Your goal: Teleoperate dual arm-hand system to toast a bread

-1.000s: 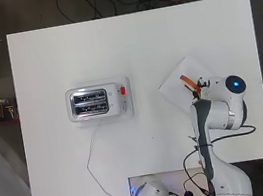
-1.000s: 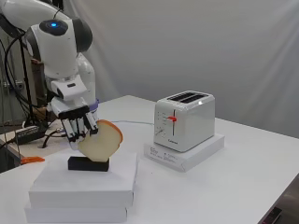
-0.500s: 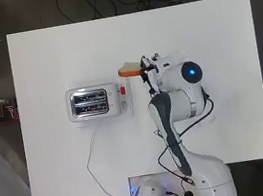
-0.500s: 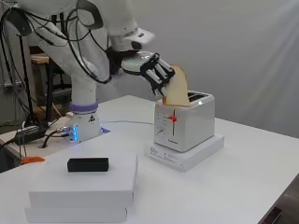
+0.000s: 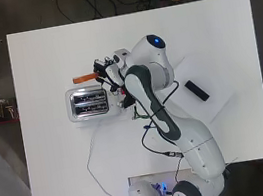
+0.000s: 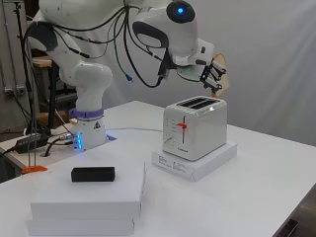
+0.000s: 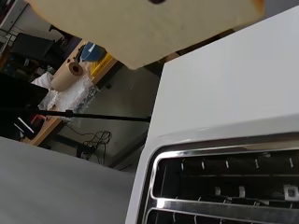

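The hand (image 5: 105,72) (image 6: 211,75) is shut on a slice of bread (image 5: 84,78) (image 6: 222,74) (image 7: 149,28), held on edge in the air. The slice hangs just beyond the far side of the white toaster (image 5: 89,102) (image 6: 195,127) (image 7: 219,186), a little above its top. Both toaster slots (image 5: 89,102) (image 7: 224,172) look empty. The toaster's red lever (image 6: 181,126) sits about halfway up its front, and the toaster rests on a flat white box (image 6: 195,160).
A black block (image 5: 197,90) (image 6: 93,174) lies on stacked white boxes (image 6: 89,205) near the arm's base. A white cable (image 5: 93,155) runs from the toaster toward the table's near edge. Coloured wires (image 5: 139,114) hang off the arm beside the toaster.
The hand has carried the bread from the white boxes across the table, past the toaster's lever end, to a spot over the toaster's far side.
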Tool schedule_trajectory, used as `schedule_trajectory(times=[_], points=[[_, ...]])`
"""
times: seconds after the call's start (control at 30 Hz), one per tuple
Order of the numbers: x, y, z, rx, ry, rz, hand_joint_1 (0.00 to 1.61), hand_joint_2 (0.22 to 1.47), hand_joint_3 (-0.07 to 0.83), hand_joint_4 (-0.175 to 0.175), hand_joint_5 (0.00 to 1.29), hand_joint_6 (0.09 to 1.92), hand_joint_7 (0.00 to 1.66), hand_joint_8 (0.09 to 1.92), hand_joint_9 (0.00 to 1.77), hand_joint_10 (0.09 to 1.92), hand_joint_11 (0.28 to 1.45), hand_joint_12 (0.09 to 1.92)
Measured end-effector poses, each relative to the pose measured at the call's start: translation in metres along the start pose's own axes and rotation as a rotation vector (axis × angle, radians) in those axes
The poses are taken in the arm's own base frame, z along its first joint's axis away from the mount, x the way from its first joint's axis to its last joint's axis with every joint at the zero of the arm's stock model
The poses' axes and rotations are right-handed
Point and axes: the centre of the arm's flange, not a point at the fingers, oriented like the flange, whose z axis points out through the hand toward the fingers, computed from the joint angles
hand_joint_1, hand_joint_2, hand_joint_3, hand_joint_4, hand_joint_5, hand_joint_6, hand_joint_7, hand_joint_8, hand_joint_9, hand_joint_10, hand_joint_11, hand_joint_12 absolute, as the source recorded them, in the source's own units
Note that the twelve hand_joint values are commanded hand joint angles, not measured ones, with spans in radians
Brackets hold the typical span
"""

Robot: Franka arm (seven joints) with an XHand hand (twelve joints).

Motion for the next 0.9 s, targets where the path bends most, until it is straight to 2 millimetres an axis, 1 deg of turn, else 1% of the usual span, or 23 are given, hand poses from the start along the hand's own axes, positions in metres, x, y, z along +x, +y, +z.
schedule_trajectory(times=[0.07, 0.1, 0.17, 0.23, 0.3, 0.4, 0.47, 0.53, 0.57, 0.63, 0.77, 0.8, 0.9], points=[[0.005, -0.001, 0.011, 0.051, -0.011, -0.003, 1.18, 1.26, 0.0, -0.135, 0.58, 1.43, 0.88, 1.32, 0.98, 1.02, 0.65, 0.68], [0.005, 0.0, 0.015, 0.06, -0.018, -0.004, 1.17, 1.26, 0.0, -0.129, 0.58, 1.45, 0.87, 1.32, 0.97, 1.01, 0.65, 0.62], [-0.001, 0.0, 0.023, 0.051, -0.057, -0.002, 1.17, 1.26, 0.0, -0.123, 0.56, 1.48, 0.87, 1.29, 0.98, 0.91, 0.68, 0.48], [-0.007, -0.007, 0.033, 0.026, -0.107, -0.009, 1.16, 1.26, 0.0, -0.121, 0.55, 1.51, 0.87, 1.26, 1.0, 0.77, 0.71, 0.37], [-0.014, -0.014, 0.036, 0.01, -0.12, -0.009, 1.16, 1.26, 0.001, -0.12, 0.55, 1.53, 0.88, 1.24, 1.02, 0.71, 0.72, 0.32], [-0.033, -0.019, 0.036, -0.023, -0.099, 0.029, 1.17, 1.26, 0.002, -0.123, 0.56, 1.55, 0.89, 1.17, 1.09, 0.55, 0.75, 0.26], [-0.042, -0.028, 0.037, -0.061, -0.087, 0.047, 1.17, 1.25, 0.004, -0.103, 0.59, 1.55, 0.9, 1.13, 1.14, 0.44, 0.76, 0.21], [-0.047, -0.038, 0.041, -0.09, -0.072, 0.055, 1.17, 1.23, 0.0, -0.074, 0.63, 1.49, 0.92, 1.09, 1.18, 0.37, 0.78, 0.18], [-0.047, -0.041, 0.043, -0.099, -0.059, 0.061, 1.17, 1.22, 0.001, -0.065, 0.66, 1.45, 0.94, 1.06, 1.2, 0.33, 0.78, 0.16], [-0.046, -0.038, 0.046, -0.118, -0.02, 0.075, 1.18, 1.2, 0.003, -0.057, 0.69, 1.4, 0.97, 1.02, 1.25, 0.25, 0.79, 0.11], [-0.039, -0.036, 0.063, -0.094, 0.025, 0.074, 1.2, 1.17, -0.001, -0.072, 0.73, 1.34, 1.03, 0.92, 1.31, 0.18, 0.81, 0.09], [-0.036, -0.035, 0.064, -0.092, 0.036, 0.074, 1.2, 1.17, 0.0, -0.066, 0.74, 1.35, 1.03, 0.92, 1.3, 0.15, 0.81, 0.09], [-0.028, -0.036, 0.07, -0.076, 0.033, 0.076, 1.18, 1.19, 0.001, -0.027, 0.75, 1.38, 0.98, 0.95, 1.27, 0.09, 0.78, 0.09]])
